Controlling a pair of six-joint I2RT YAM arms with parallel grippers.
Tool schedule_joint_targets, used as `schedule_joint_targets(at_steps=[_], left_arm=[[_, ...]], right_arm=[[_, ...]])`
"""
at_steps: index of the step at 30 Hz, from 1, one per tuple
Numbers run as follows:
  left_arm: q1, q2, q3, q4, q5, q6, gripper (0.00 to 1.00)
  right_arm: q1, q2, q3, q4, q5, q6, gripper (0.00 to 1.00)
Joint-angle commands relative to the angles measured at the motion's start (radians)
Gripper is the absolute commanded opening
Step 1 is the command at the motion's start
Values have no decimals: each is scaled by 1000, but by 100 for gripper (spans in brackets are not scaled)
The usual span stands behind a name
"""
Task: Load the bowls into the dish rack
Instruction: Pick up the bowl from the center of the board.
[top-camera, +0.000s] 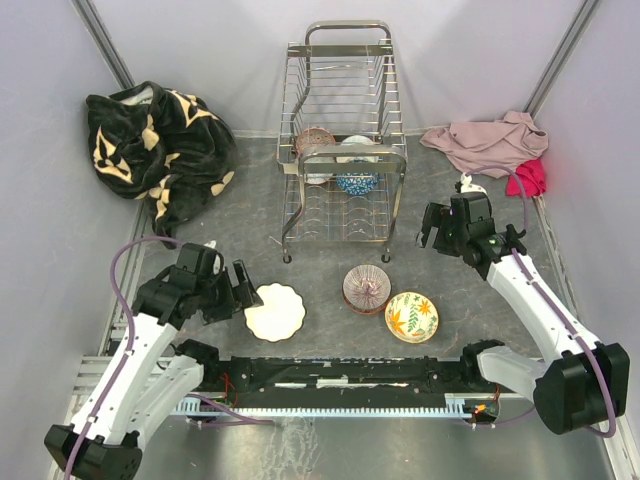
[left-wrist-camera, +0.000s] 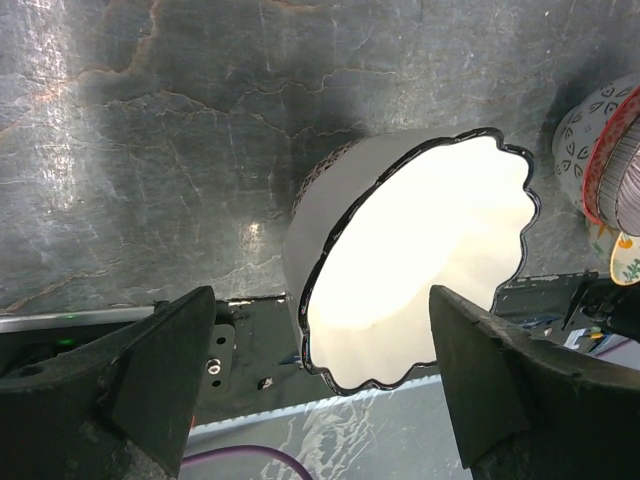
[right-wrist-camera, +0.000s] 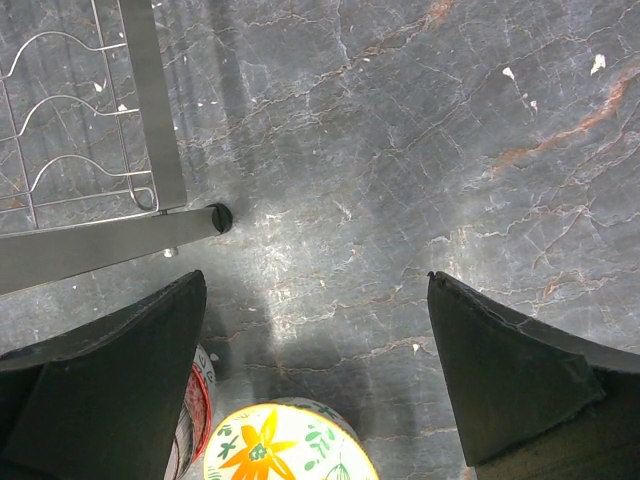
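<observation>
Left fingers (left-wrist-camera: 150, 370) spread wide, white scalloped bowl (left-wrist-camera: 420, 260) lying just ahead between their tips.

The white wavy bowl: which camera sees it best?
The left wrist view: the white bowl looks big and close, its dark scalloped rim sharp. The top view shows it small. The right wrist view misses it.

Bright, even light from above; all views are sharp. The white bowl (left-wrist-camera: 420, 260) glares overexposed. Soft shadows darken the tabletop (right-wrist-camera: 400, 150).
</observation>
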Motion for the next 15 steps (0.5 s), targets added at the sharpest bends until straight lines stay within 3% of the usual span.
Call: schedule_joint_targets(at_steps=[1,9,11,15], left_arm=[[-35,11,20,-13,-37,-31,92],[-172,126,15,-7,-144,-78,88],[-194,142,10,3,-158,-90,82],[-232,160,-12,27,-156,-116,56]], right_arm=[[2,-19,9,21,-23,-19,99],[1,-24,12,17,-24,-24,99],[0,-27,11,16,-22,-26,99],[0,-26,12,16,-29,-29,99]])
